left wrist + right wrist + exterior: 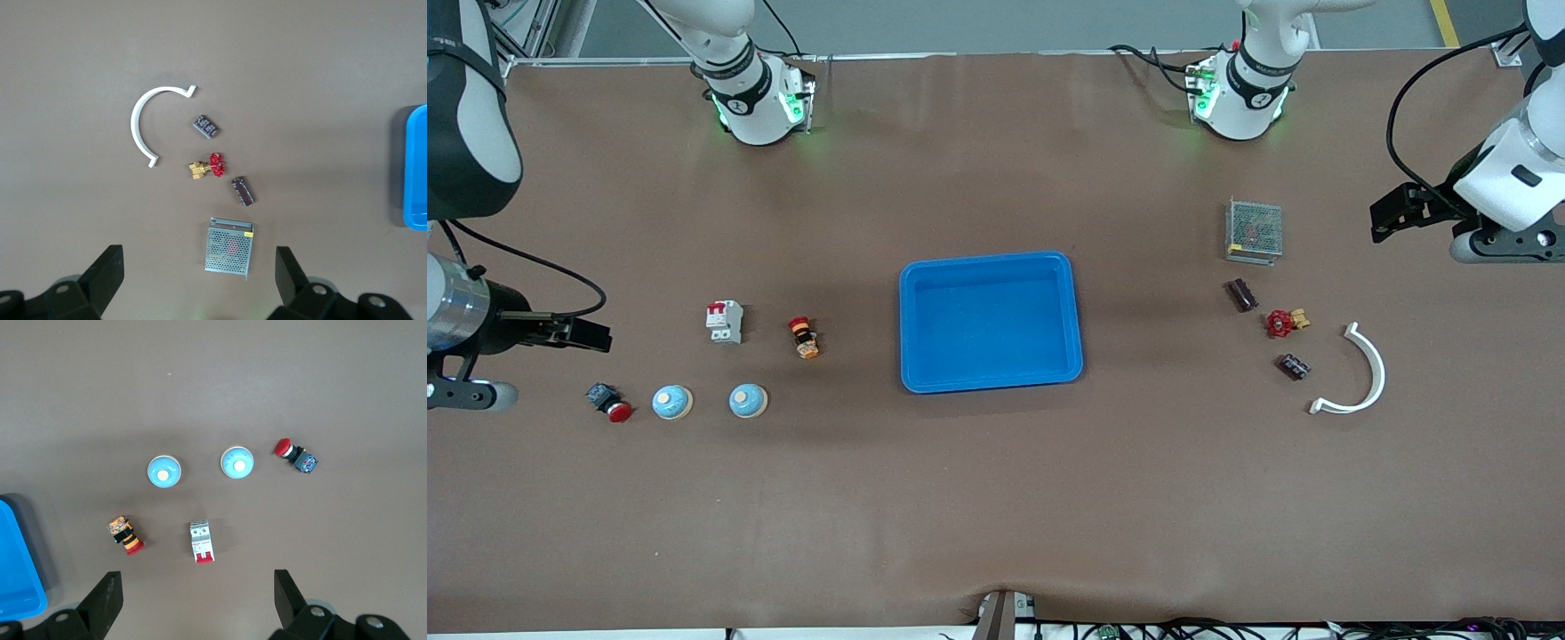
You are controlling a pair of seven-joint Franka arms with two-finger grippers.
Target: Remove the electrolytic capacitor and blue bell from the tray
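Capacitors, two dark cylinders, lie on the table (pixel 996 533) toward the left arm's end: one capacitor (pixel 1242 295) just nearer the front camera than the metal mesh box (pixel 1254 231), the other capacitor (pixel 1296 366) nearer the camera again, beside the white curved bracket (pixel 1360 378). Between the two sits a small red-handled valve (pixel 1284 323) with a brass body. In the left wrist view the same group shows: bracket (pixel 150 123), capacitors (pixel 207 127) and (pixel 243 191), valve (pixel 208 167), mesh box (pixel 230 247).

Two blue bells lie toward the right arm's end, side by side and apart: one bell (pixel 747 401) closer to the blue tray (pixel 911 320), the second bell (pixel 671 403) next to a red push button (pixel 609 402). Farther from the camera than the bells stand a white circuit breaker (pixel 725 322) and an orange-and-black button switch (pixel 805 338). The right wrist view shows both bells (pixel 164 471) and (pixel 237 463), the push button (pixel 295 455), the breaker (pixel 202 542) and the switch (pixel 125 535). The tray sits mid-table and holds nothing.

Left gripper (pixel 1392 213) hangs in the air over the left arm's end of the table, jaws spread wide, holding nothing; its fingers (pixel 103 277) frame the mesh box in its wrist view. Right gripper (pixel 583 333) hangs over the right arm's end, jaws likewise spread and empty, fingers (pixel 103 597) showing at the edge of its wrist view
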